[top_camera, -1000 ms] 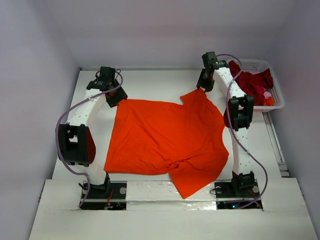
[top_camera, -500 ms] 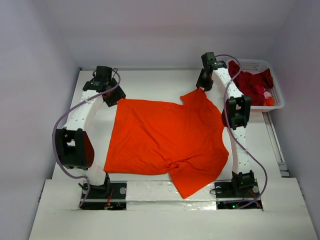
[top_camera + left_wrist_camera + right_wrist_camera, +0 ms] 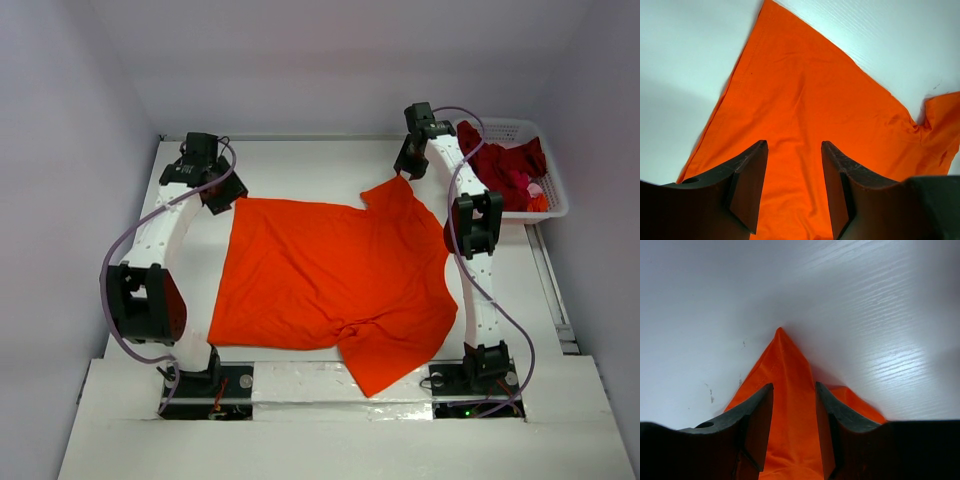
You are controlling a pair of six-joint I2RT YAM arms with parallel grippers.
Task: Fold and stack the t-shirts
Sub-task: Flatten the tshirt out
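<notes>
A bright orange t-shirt [image 3: 330, 275] lies spread over the middle of the table, its near edge rumpled and hanging over the front. My left gripper [image 3: 222, 196] hovers at the shirt's far left corner. In the left wrist view it [image 3: 793, 143] is open, with flat orange cloth [image 3: 805, 100] below and nothing between the fingers. My right gripper [image 3: 404, 172] is at the shirt's far right corner, which rises in a peak. In the right wrist view its [image 3: 794, 385] fingers stand apart astride a ridge of orange cloth [image 3: 785, 360]. Dark red t-shirts [image 3: 505, 160] lie bunched in the basket.
A white latticed basket [image 3: 520, 126] stands at the far right, just beyond the right arm. The back wall runs close behind both grippers. A raised white ledge [image 3: 330, 385] crosses the front between the arm bases.
My left gripper has drawn back a little to the left, off the shirt's corner. The right arm and the shirt have stayed put.
</notes>
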